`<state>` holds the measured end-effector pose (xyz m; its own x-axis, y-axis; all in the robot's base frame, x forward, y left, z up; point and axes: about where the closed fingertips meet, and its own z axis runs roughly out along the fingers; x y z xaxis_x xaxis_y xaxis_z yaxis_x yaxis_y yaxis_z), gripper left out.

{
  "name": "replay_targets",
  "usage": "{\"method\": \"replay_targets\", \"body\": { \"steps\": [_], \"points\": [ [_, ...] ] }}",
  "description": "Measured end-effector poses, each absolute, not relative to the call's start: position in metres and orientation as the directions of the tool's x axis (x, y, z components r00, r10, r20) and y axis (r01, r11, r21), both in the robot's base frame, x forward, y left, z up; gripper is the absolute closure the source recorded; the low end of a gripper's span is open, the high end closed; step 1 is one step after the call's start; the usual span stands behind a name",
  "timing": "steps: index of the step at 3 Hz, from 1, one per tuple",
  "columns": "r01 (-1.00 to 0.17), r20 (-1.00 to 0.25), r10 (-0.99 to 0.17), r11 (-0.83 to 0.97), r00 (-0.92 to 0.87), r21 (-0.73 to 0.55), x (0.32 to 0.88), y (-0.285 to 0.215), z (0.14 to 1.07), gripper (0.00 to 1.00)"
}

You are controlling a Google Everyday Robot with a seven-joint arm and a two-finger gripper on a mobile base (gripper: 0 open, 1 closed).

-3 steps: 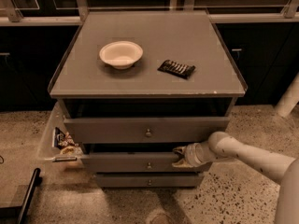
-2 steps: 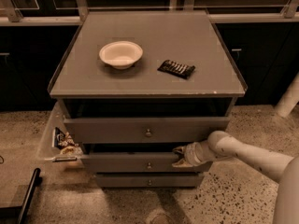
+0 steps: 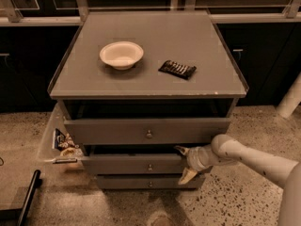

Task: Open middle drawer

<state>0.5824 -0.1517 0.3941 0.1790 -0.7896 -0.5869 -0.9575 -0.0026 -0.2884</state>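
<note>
The grey cabinet [image 3: 141,27] has three drawer fronts stacked one above the other. The middle drawer [image 3: 117,165] is the medium-height front with a small round knob [image 3: 150,167]. It stands slightly out, with a dark gap above it. My gripper [image 3: 183,165] is at the right end of this front, reached in from the right on a white arm [image 3: 254,159]. Its fingers are spread: the upper fingertip [image 3: 181,149] is at the panel's top edge and the lower one [image 3: 186,177] is by its bottom edge. The top drawer [image 3: 108,131] also stands partly out.
A white bowl [image 3: 121,54] and a dark snack packet [image 3: 177,69] lie on the cabinet top. A clear side bin with snack bags [image 3: 65,142] hangs at the cabinet's left. A dark bar [image 3: 27,194] lies on the speckled floor at the lower left. A white post [image 3: 290,98] stands at the right.
</note>
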Motion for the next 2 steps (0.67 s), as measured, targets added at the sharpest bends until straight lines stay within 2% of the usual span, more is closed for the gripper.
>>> {"method": "replay_targets", "body": {
  "steps": [2],
  "points": [
    [-0.961, -0.601, -0.781, 0.004, 0.170, -0.277, 0.5635, -0.1632, 0.3956, 0.63]
  ]
}}
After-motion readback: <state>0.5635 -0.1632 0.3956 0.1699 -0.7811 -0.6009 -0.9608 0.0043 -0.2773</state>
